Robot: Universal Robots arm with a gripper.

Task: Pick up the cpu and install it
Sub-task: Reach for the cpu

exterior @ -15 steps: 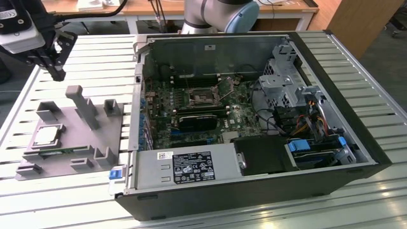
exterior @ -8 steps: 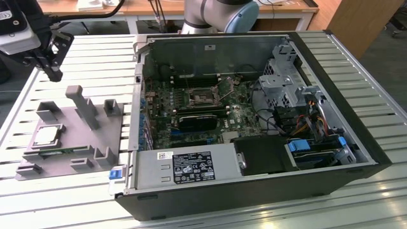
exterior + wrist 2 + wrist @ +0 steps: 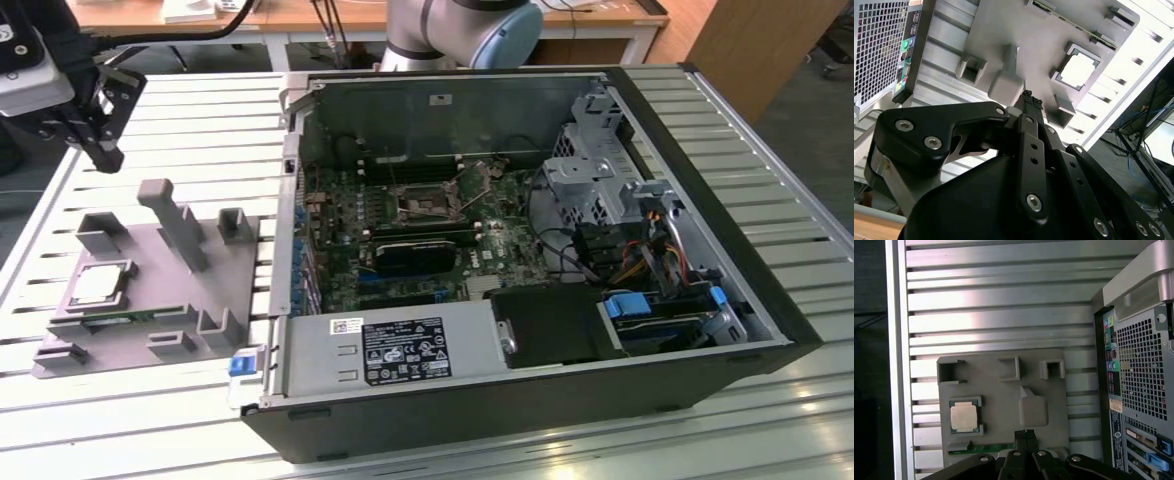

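Risk lay mostly in the approach: the end effector (image 3: 103, 152) hung in the upper left of the exterior view, its fingers pressed together on nothing, above the slatted tabletop (image 3: 160, 415) and well apart from the cpu (image 3: 100, 285). The cpu lay flat in a pocket of the grey fixture plate (image 3: 174, 290) at the lower left of that frame, silver lid up, with tall uprights (image 3: 163, 215) near it. By my judgement, a descent with the fingers unspread would land on the lid rather than around it, and a skewed path could clip an upright. The chip's thin edges offered little purchase, so a slip seemed possible. The open computer case (image 3: 534, 400) held the motherboard socket (image 3: 430, 205) near frame centre, where a tilted placement might bend contacts.
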